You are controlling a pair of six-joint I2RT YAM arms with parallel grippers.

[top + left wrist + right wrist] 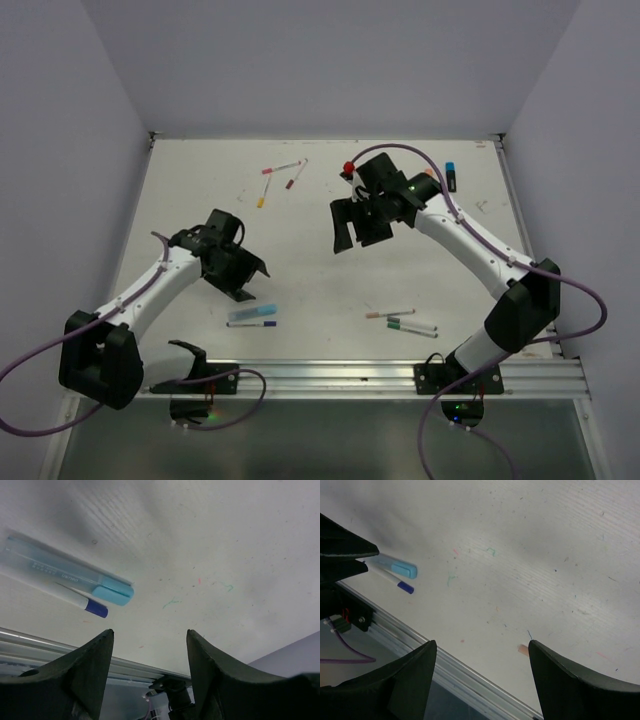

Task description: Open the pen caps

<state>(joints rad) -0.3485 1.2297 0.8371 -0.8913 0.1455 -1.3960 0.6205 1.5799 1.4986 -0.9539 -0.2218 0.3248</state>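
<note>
At the bottom of the top view an aluminium rail [330, 375] is seen along the near edge of the white surface [330, 270]. Just beyond it, left of centre, a light blue highlighter [55, 562] is laid beside a thin white pen [60, 587], the two touching along their length. In the left wrist view the light blue cap [114, 592] and the dark blue cap [96, 609] are both seen seated on their barrels, at the left of the frame. Right of centre, a little further in, three thin pens [405, 322] are grouped near one another; a pale orange cap [371, 316] and a green cap [392, 323] can be made out. The left pincer [150, 635] is held above the surface with its jaws parted and nothing between them. The right pincer [482, 647] is held higher in the frame, near the centre, its jaws spread wide and likewise empty. Toward the top of the frame, a red cap [268, 171] and a yellow cap [261, 203] are seen on thin pens left of centre. A blue highlighter cap [451, 168] lies at the upper right beside the right arm. Whether these far caps are fully seated cannot be told.
</note>
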